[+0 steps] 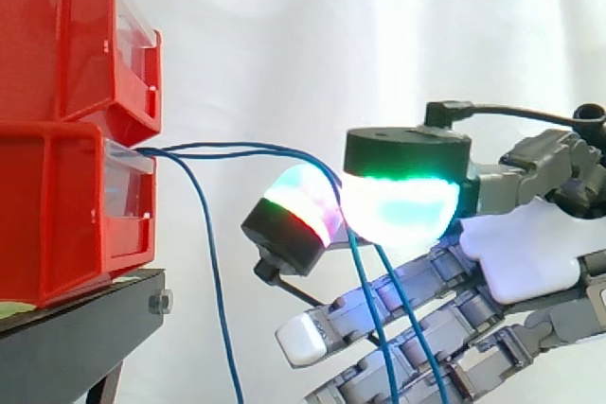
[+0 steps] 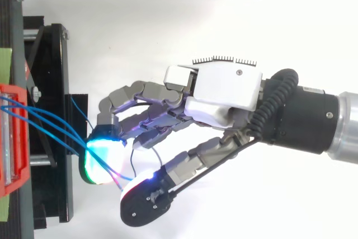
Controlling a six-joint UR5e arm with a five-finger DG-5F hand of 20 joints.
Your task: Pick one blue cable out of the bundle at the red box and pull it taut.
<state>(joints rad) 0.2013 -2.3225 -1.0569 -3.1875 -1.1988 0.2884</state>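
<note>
The lower red box (image 1: 66, 205) sits on the black stand at the left. Blue cables (image 1: 246, 149) leave its open front and run right in a slight arch to my hand (image 1: 521, 253). Two glowing pads, one green-white (image 1: 398, 210) and one red-green (image 1: 298, 205), meet around these cables and pinch them; the cable ends hang down past the lower fingers. Another blue cable (image 1: 213, 272) droops free from the box toward the floor. From above, the cables (image 2: 50, 124) fan out from the red box (image 2: 11, 138) to the cyan pad (image 2: 100, 158) of my hand (image 2: 224, 90).
A second red bin (image 1: 66, 44) is stacked on top of the lower one. The black stand (image 1: 76, 328) carries both, and its frame (image 2: 53, 82) lies just left of my fingertips. A white curtain hangs behind.
</note>
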